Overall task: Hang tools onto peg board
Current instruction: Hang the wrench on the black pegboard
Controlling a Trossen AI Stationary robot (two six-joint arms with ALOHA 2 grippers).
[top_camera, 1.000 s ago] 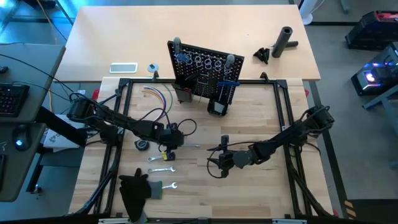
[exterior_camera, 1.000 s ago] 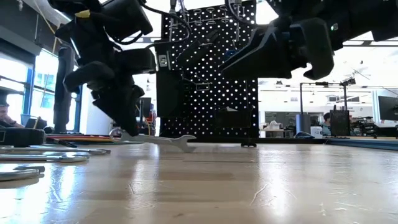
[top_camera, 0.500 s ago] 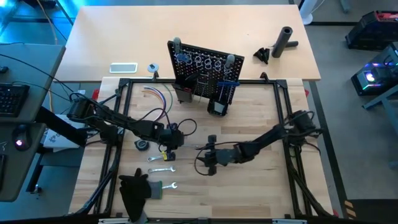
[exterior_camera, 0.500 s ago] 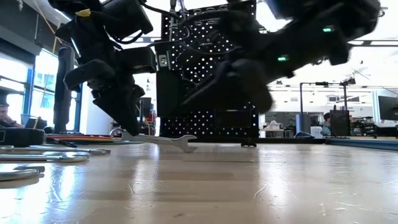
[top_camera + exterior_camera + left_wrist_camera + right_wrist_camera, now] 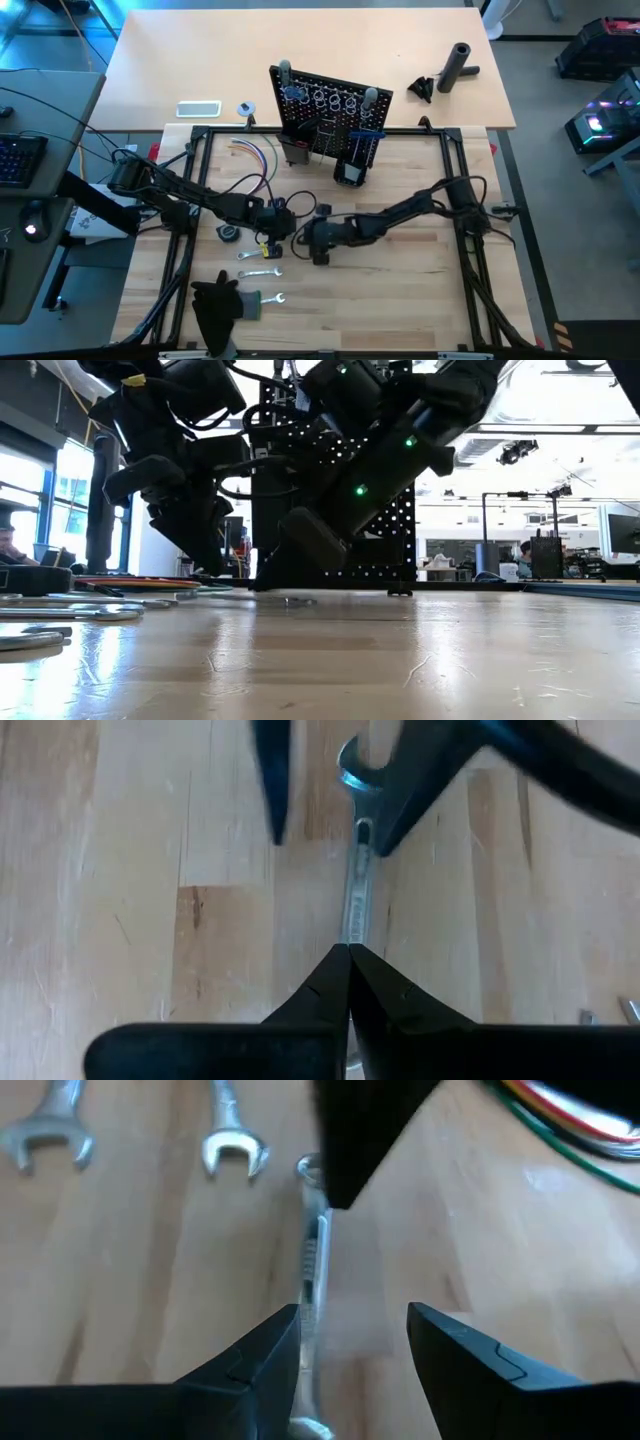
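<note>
Since a second ago the right gripper point(image 5: 303, 240) has swept leftward across the table, its jaws spread open over one end of the silver wrench point(image 5: 354, 900). At the wrench's other end, the left gripper point(image 5: 277, 228) is pinched shut. Two more wrenches point(image 5: 140, 1135) and coloured wires point(image 5: 560, 1125) lie close by; the peg board point(image 5: 325, 115) stands well behind.

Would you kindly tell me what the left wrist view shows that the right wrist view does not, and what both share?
Only the left wrist view shows both fingers of the left gripper shut on the wrench. Only the right wrist view shows two more wrenches lying on the table and coloured wires. Both show the open right gripper and that same wrench, flat on the wood.
</note>
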